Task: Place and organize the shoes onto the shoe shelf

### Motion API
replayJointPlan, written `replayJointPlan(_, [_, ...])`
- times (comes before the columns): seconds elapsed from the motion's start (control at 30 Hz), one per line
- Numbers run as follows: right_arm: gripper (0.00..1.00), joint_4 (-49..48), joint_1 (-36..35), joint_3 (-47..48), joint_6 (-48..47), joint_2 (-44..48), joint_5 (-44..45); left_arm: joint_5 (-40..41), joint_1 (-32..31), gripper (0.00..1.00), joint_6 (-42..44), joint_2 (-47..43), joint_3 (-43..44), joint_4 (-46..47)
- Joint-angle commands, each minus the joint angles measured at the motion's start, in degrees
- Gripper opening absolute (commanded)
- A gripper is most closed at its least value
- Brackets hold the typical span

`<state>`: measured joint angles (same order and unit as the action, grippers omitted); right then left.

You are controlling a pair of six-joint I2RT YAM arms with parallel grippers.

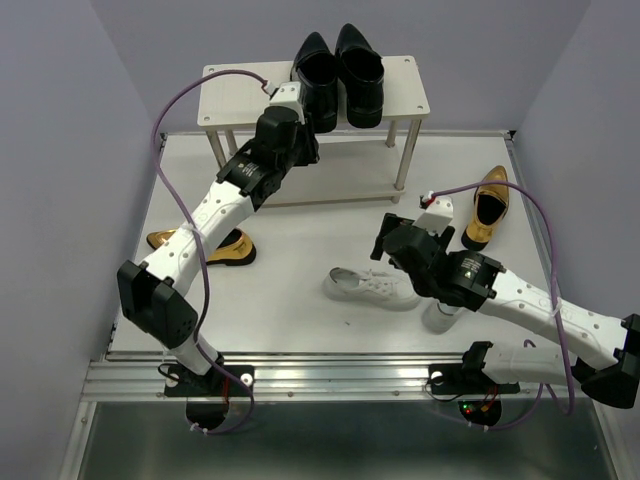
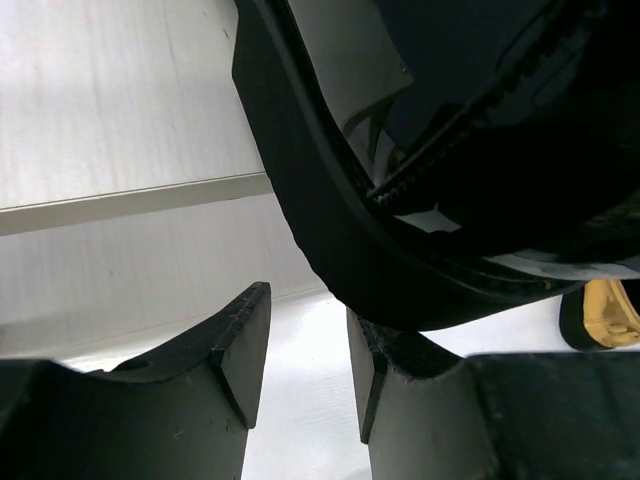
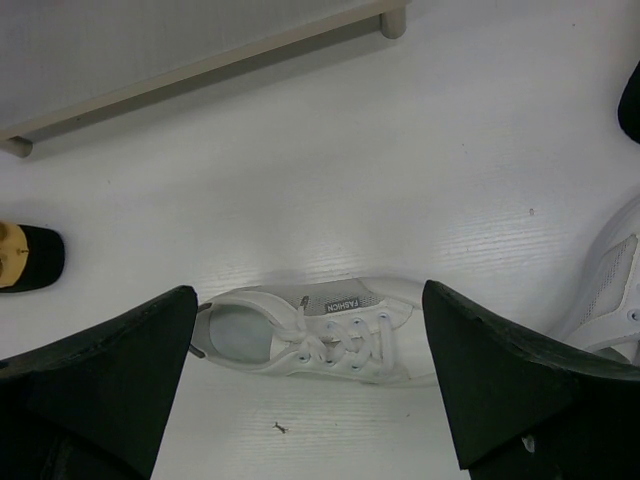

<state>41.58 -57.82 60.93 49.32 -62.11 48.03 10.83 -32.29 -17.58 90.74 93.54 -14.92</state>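
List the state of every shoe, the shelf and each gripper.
Black dress shoes: upright on top tier.
Right gold loafer: upright on table.
Left gold loafer: on table, partly hidden.
White sneaker: on table, fully in view.
Second white sneaker: on table, mostly hidden.
Shoe shelf: holds the black pair.
Left gripper: open, empty.
Right gripper: open wide, empty.

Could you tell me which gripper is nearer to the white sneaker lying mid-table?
Right. The right gripper hovers open above the white sneaker; the left gripper is at the shelf, by the black dress shoes.
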Motion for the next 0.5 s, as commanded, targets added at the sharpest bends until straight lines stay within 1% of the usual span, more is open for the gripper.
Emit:
replayJointPlan(0.0, [1.0, -1.0, 0.1, 0.0, 0.9, 1.6, 2.3, 0.3, -0.1, 0.46, 0.7, 0.2, 2.6, 3.1])
replayJointPlan(0.2, [1.0, -0.9, 0.1, -0.2, 1.0, 1.6, 2.3, 0.6, -0.1, 0.47, 0.2, -3.1, -0.2, 4.5])
replayJointPlan(0.33, [1.0, -0.9, 0.1, -0.2, 1.1, 1.5, 2.4, 0.9, -0.1, 0.47, 0.0, -4.1, -1.2, 3.1])
replayJointPlan(0.4, [1.0, -1.0, 0.1, -0.2, 1.1, 1.3, 2.2, 0.7, 0.0, 0.49, 0.0, -4.3, -2.1, 2.4])
replayJointPlan(0.47, [1.0, -0.9, 0.1, -0.3, 1.2, 1.2, 2.2, 0.9, 0.0, 0.5, -0.3, -4.8, -3.6, 2.1])
